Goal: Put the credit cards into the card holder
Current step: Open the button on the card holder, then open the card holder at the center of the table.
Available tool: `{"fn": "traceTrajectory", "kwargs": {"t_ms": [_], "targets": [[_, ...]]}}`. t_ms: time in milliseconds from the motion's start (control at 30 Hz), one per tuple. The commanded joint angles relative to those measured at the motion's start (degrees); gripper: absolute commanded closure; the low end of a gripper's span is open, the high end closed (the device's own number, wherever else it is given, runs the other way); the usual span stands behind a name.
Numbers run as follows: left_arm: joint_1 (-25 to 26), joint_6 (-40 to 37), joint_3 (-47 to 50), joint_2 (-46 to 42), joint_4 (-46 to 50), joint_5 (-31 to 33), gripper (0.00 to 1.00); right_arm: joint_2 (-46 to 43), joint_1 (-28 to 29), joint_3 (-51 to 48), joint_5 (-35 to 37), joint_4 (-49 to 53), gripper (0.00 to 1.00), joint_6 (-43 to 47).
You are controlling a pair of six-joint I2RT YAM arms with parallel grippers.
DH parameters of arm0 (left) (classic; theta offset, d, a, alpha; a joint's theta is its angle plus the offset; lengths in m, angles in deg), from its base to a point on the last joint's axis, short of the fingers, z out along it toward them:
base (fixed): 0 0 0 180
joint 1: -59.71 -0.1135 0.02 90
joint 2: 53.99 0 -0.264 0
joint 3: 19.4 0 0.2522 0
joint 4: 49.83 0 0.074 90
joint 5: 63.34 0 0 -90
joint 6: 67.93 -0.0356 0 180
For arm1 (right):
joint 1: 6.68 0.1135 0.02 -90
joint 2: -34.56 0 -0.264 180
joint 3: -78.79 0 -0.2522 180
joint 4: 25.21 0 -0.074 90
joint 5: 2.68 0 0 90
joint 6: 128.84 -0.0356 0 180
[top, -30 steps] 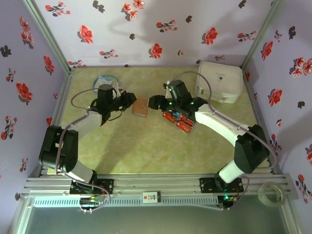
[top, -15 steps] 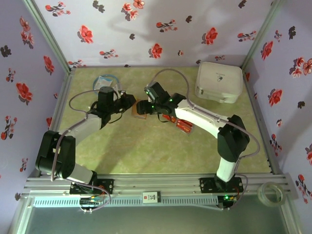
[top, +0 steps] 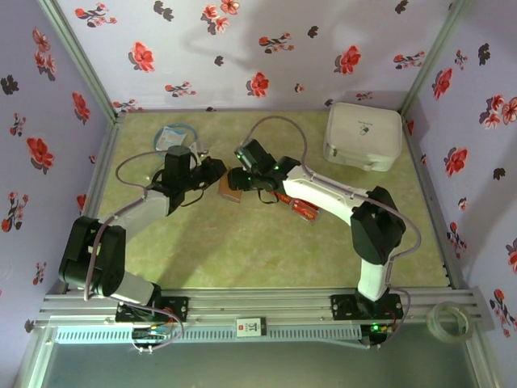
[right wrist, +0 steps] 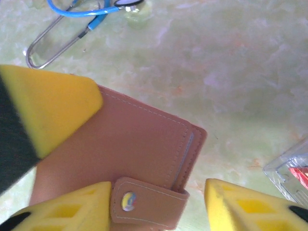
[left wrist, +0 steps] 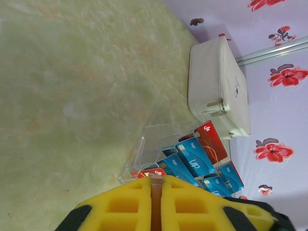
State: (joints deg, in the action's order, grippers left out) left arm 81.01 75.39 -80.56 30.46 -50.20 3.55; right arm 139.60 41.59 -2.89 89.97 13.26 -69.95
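The brown card holder [right wrist: 130,149] lies folded, its snap strap [right wrist: 147,204] closed over the edge. My left gripper [top: 213,171] is shut on its far edge; a thin brown strip [left wrist: 155,192] shows between the yellow pads [left wrist: 130,202]. My right gripper [right wrist: 156,202] is open and straddles the strap: one finger [right wrist: 77,207] touches it, the other [right wrist: 250,207] stands apart. In the top view the right gripper [top: 241,178] hangs over the card holder [top: 230,194]. Red and blue credit cards [left wrist: 195,156] stand in a clear tray [top: 297,206] to the right.
A big white rounded case [top: 363,136] sits at the back right, also in the left wrist view [left wrist: 219,91]. A packet with a blue stethoscope [top: 174,134] lies at the back left, near the card holder [right wrist: 91,12]. Flowered walls enclose the green table [top: 242,250].
My right arm shifted slightly left at the card holder, and its jaws have narrowed around the strap. The left gripper kept its hold.
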Motion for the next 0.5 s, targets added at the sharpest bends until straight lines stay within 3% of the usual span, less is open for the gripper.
{"fn": "traceTrajectory", "kwargs": {"t_ms": [0, 267, 467], "targets": [[0.3, -1.3, 0.2, -2.2, -0.2, 0.4, 0.98, -2.9, -1.9, -5.9, 5.5, 3.2, 0.52, -0.3], [0.3, -2.2, 0.0, -1.9, 0.2, 0.4, 0.99, -16.7, -4.9, -16.7, 4.0, 2.3, 0.52, -3.4], [0.2, -2.9, -0.2, -1.9, 0.7, 0.4, 0.99, -17.7, -5.2, -15.2, -3.6, -2.3, 0.46, -6.4]]}}
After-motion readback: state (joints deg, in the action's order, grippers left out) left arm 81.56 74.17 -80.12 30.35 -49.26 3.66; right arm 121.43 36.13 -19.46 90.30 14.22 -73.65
